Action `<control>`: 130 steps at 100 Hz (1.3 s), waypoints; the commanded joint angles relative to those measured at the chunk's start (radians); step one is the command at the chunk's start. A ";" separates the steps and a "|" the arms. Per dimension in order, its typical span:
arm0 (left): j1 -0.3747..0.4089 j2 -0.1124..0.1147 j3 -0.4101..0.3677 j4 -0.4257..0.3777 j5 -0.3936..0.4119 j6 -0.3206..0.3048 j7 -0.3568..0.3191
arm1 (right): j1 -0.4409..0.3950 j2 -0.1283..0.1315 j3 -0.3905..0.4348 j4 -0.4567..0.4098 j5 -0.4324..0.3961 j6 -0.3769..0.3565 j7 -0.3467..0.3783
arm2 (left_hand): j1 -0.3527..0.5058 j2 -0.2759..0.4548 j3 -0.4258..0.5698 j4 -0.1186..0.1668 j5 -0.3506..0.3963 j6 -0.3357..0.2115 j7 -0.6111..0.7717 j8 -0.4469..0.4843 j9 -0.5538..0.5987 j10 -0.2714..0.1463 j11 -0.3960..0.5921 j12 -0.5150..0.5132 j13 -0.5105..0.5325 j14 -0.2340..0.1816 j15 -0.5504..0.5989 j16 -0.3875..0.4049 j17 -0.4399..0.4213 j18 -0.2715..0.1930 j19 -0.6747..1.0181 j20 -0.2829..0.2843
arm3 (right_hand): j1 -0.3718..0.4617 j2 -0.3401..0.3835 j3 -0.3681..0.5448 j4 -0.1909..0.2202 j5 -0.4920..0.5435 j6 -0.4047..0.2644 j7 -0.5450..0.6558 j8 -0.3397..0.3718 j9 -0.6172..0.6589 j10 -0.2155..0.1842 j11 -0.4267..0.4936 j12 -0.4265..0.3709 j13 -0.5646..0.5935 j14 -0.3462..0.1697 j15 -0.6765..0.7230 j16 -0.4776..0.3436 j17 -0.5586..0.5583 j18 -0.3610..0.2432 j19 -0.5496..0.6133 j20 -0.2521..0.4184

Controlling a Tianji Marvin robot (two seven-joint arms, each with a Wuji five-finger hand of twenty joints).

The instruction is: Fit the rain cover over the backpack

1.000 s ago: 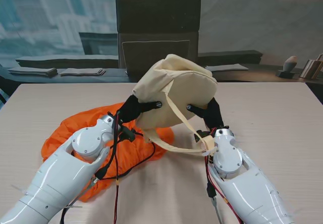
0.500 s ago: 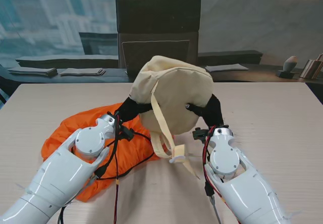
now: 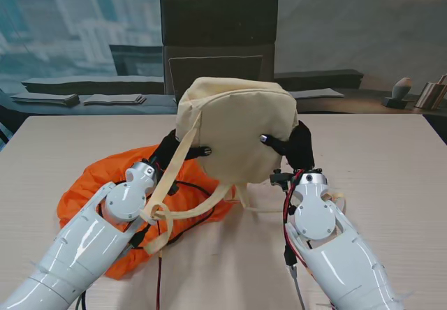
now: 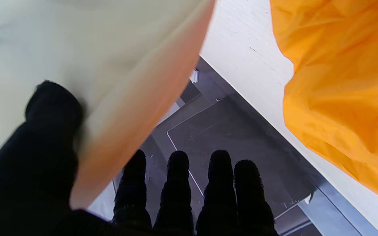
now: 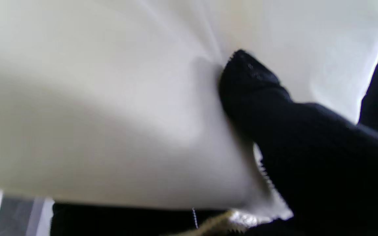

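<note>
Backpack (image 3: 237, 132), cream, held off the table between left hand (image 3: 171, 153) and right hand (image 3: 293, 149) (right part shut on its side, left open with its thumb against the front), apparently for lowering onto orange cover (image 3: 105, 184).

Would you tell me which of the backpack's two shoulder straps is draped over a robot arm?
The strap on the robot's left: it crosses the left forearm and loops there. The other strap hangs below the bag and passes behind the right wrist.

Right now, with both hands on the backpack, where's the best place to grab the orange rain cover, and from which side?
Judging by the stand view, the rain cover is best pinched at its bare, crumpled left edge, coming from the left. Its right part lies under the left hand, the dangling strap and the raised backpack. The right hand is farther off.
</note>
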 commanded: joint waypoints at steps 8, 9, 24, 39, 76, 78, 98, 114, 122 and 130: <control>0.027 0.017 -0.022 -0.023 0.037 0.019 -0.028 | 0.016 -0.010 0.014 0.002 -0.011 -0.033 -0.029 | -0.043 -0.027 -0.059 -0.004 -0.043 0.036 -0.096 -0.106 -0.120 -0.008 -0.034 -0.036 -0.106 -0.004 -0.039 -0.019 -0.044 -0.027 -0.063 -0.036 | 0.133 0.089 0.193 0.038 0.113 -0.174 0.073 0.101 0.043 0.007 0.066 0.045 0.065 -0.057 0.061 0.028 -0.015 -0.046 0.004 0.017; 0.029 0.017 -0.024 -0.024 0.042 0.019 -0.026 | 0.018 -0.011 0.015 0.005 -0.013 -0.036 -0.032 | -0.043 -0.027 -0.060 -0.004 -0.042 0.037 -0.097 -0.107 -0.122 -0.008 -0.036 -0.037 -0.110 -0.005 -0.040 -0.019 -0.046 -0.026 -0.064 -0.036 | 0.133 0.090 0.193 0.038 0.113 -0.174 0.072 0.101 0.043 0.006 0.067 0.046 0.065 -0.057 0.062 0.028 -0.016 -0.047 0.004 0.017; 0.072 0.050 -0.059 -0.071 0.225 0.036 -0.028 | 0.039 -0.016 0.038 0.041 -0.037 -0.084 -0.062 | -0.029 0.019 -0.112 0.004 -0.039 0.066 -0.040 -0.084 -0.118 -0.007 -0.042 -0.032 -0.117 -0.009 -0.050 -0.013 -0.044 -0.013 -0.058 -0.035 | 0.129 0.091 0.193 0.037 0.112 -0.177 0.069 0.107 0.041 0.001 0.067 0.046 0.062 -0.061 0.063 0.029 -0.016 -0.053 0.004 0.018; 0.135 0.128 -0.089 -0.190 0.559 0.122 -0.182 | 0.068 -0.018 0.077 0.084 -0.080 -0.158 -0.086 | 0.050 0.171 -0.206 0.057 0.229 0.054 0.021 -0.036 0.135 0.007 0.009 -0.001 0.072 -0.018 -0.004 0.033 -0.006 0.091 0.056 0.022 | 0.123 0.092 0.194 0.035 0.102 -0.183 0.067 0.117 0.035 -0.003 0.069 0.045 0.057 -0.066 0.062 0.026 -0.018 -0.058 0.007 0.018; -0.036 0.164 0.145 -0.059 0.522 0.096 -0.397 | 0.021 0.007 0.145 0.026 -0.104 -0.219 -0.032 | 0.108 0.295 -0.147 0.048 0.409 0.029 0.045 -0.030 0.314 -0.011 0.012 -0.001 0.228 -0.024 0.015 0.042 0.016 0.089 0.126 0.059 | 0.118 0.099 0.189 0.034 0.093 -0.190 0.067 0.116 0.029 -0.004 0.073 0.034 0.055 -0.067 0.060 0.019 -0.019 -0.050 0.006 0.013; -0.054 0.163 0.168 -0.043 0.509 0.094 -0.402 | 0.018 0.007 0.147 0.022 -0.105 -0.219 -0.031 | 0.105 0.297 -0.147 0.049 0.404 0.032 0.043 -0.030 0.310 -0.012 0.011 -0.002 0.225 -0.026 0.012 0.041 0.016 0.089 0.125 0.058 | 0.118 0.100 0.187 0.035 0.093 -0.188 0.067 0.116 0.029 -0.003 0.073 0.033 0.055 -0.066 0.060 0.019 -0.019 -0.049 0.006 0.013; -0.239 0.118 0.400 0.137 0.304 0.042 -0.407 | -0.007 0.020 0.174 0.003 -0.119 -0.238 0.001 | 0.095 0.304 -0.155 0.055 0.372 0.033 0.031 -0.033 0.277 -0.020 0.005 -0.007 0.204 -0.044 -0.008 0.027 0.016 0.085 0.120 0.056 | 0.117 0.105 0.179 0.036 0.086 -0.188 0.068 0.113 0.024 -0.003 0.075 0.031 0.051 -0.065 0.057 0.014 -0.022 -0.043 0.007 0.012; -0.351 0.043 0.532 0.265 0.089 -0.009 -0.428 | -0.027 0.020 0.180 0.001 -0.142 -0.255 -0.011 | 0.098 0.306 -0.158 0.057 0.348 0.037 0.025 -0.035 0.252 -0.010 -0.002 -0.014 0.188 -0.036 -0.014 0.020 0.041 0.071 0.131 0.060 | 0.116 0.111 0.172 0.039 0.082 -0.188 0.068 0.109 0.025 -0.003 0.074 0.026 0.053 -0.064 0.054 0.011 -0.019 -0.038 0.007 0.009; -0.384 -0.005 0.564 0.323 -0.038 -0.048 -0.456 | -0.032 0.019 0.178 -0.005 -0.135 -0.253 -0.013 | 0.102 0.307 -0.157 0.058 0.329 0.034 0.021 -0.036 0.233 -0.012 -0.006 -0.019 0.175 -0.042 -0.017 0.015 0.058 0.062 0.143 0.065 | 0.116 0.112 0.171 0.040 0.082 -0.188 0.069 0.107 0.024 -0.002 0.074 0.025 0.052 -0.063 0.053 0.011 -0.021 -0.038 0.008 0.009; -0.390 -0.035 0.558 0.347 -0.162 -0.084 -0.501 | -0.039 0.018 0.182 -0.008 -0.131 -0.260 -0.014 | 0.108 0.303 -0.149 0.060 0.303 0.017 0.031 -0.030 0.205 -0.020 -0.005 -0.026 0.153 -0.057 -0.024 0.001 0.062 0.038 0.148 0.068 | 0.116 0.113 0.169 0.040 0.081 -0.190 0.069 0.106 0.023 -0.005 0.074 0.025 0.051 -0.064 0.053 0.010 -0.021 -0.037 0.009 0.009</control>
